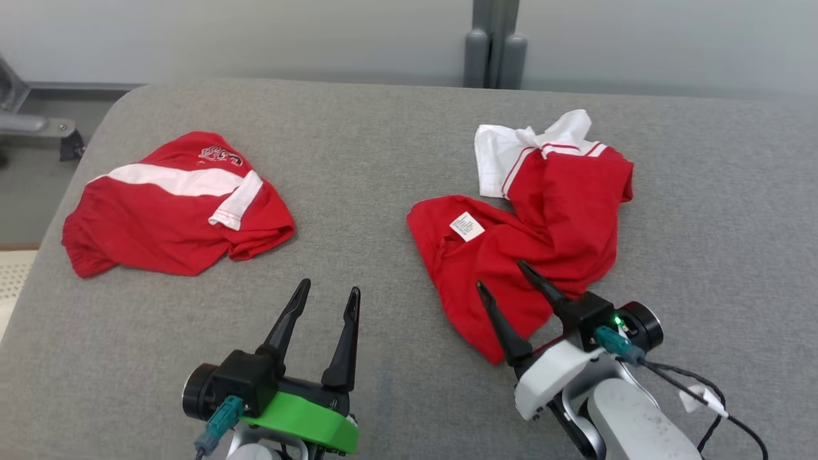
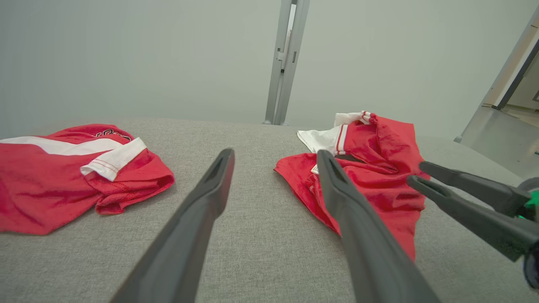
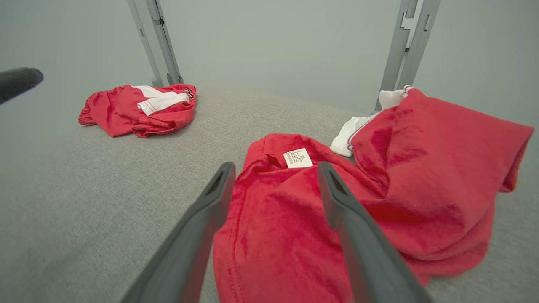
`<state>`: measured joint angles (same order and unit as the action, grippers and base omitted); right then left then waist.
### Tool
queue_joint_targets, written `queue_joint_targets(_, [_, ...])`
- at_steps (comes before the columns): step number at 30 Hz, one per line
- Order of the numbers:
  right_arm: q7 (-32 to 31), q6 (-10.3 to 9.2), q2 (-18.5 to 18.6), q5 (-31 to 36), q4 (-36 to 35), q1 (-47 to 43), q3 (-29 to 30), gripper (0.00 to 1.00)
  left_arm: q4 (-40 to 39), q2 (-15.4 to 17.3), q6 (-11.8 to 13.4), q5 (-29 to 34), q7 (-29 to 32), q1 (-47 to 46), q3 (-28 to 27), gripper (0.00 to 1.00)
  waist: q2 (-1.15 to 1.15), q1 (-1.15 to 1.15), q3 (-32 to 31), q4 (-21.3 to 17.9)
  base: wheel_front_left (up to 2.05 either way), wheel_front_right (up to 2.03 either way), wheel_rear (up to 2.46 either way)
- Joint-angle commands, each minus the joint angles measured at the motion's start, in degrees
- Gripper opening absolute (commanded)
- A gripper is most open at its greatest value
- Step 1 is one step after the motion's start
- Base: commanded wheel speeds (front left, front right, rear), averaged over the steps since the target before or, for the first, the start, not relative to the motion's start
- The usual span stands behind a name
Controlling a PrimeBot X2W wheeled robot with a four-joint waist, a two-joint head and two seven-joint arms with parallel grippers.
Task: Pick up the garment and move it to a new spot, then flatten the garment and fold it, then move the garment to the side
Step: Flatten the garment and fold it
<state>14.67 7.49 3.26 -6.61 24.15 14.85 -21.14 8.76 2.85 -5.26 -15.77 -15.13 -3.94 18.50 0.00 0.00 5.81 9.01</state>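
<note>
Nearest you, your left gripper (image 1: 330,286) hangs over the bare grey tabletop (image 1: 383,160), fingers spread and empty. Your right gripper (image 1: 500,273) is spread too, its tips over the near edge of the crumpled red shirt (image 1: 562,217), right of centre; contact unclear. Its white care label (image 1: 467,226) faces up, the print too small to read. Farther left lies a folded red-and-white jersey (image 1: 160,223), its lettering (image 1: 220,154) unreadable.

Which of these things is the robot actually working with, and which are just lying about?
In the job, likely:
crumpled red garment with white label, beneath the open right gripper
left gripper, open over bare table

Lying about:
striped red garment at the robot's left
metal post behind
</note>
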Motion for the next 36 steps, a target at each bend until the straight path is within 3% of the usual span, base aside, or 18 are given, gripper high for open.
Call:
queue_joint_targets(1, [-0.29,0.0,0.33,-0.78,1.84,2.03,-0.24,1.0,-0.05,0.09,0.32,-0.58,-0.03,-1.24,0.48,1.0,0.0,0.0,3.47,5.22,0.0,0.0,0.0])
queue_joint_targets(8, [-2.15,0.0,1.04,-5.23,12.94,10.0,-2.81,1.0,-0.53,0.08,1.4,-2.28,-0.03,-2.45,2.98,1.0,0.0,0.0,5.51,10.47,0.0,0.0,0.0])
queue_joint_targets(15, [-3.24,0.01,1.31,-9.32,21.73,15.54,-1.49,1.0,-1.17,0.08,2.61,-3.97,-0.03,-3.31,4.51,1.0,0.0,0.0,6.95,13.5,0.0,0.0,0.0])
queue_joint_targets(16, [-3.67,0.01,1.23,-9.96,22.82,15.97,-1.4,0.84,-1.17,0.08,2.75,-4.05,-0.03,-3.28,4.63,1.0,0.0,0.0,6.99,13.64,0.0,0.0,0.0])
queue_joint_targets(17, [-3.83,0.01,1.15,-10.59,23.95,16.6,-1.08,0.12,-1.15,0.08,2.82,-4.19,-0.03,-3.26,4.74,1.0,0.0,0.0,7.01,13.78,0.0,0.0,0.0])
queue_joint_targets(18, [-3.72,0.01,1.11,-10.92,24.75,17.15,-0.99,0.0,-1.14,0.08,2.84,-4.25,-0.03,-3.25,4.78,1.0,0.0,0.0,7.0,13.83,0.0,0.0,0.0])
queue_joint_targets(23, [-1.91,0.01,0.8,-12.32,27.12,18.12,-1.73,0.0,-0.57,0.08,3.06,-3.94,-0.03,-2.74,4.17,1.0,0.0,0.0,6.04,12.68,0.0,0.0,0.0])
queue_joint_targets(28, [-0.3,0.01,0.94,-13.27,24.91,16.36,-2.32,0.0,-0.3,0.09,2.74,-3.11,-0.03,-1.87,3.11,1.0,0.0,0.0,3.85,9.33,0.0,0.0,0.0])
queue_joint_targets(36, [-0.22,0.0,7.7,-16.1,11.43,10.09,2.56,0.0,-0.53,0.09,2.4,-2.83,-0.03,-0.59,1.12,1.0,0.0,0.0,0.3,1.07,0.0,0.0,0.0])
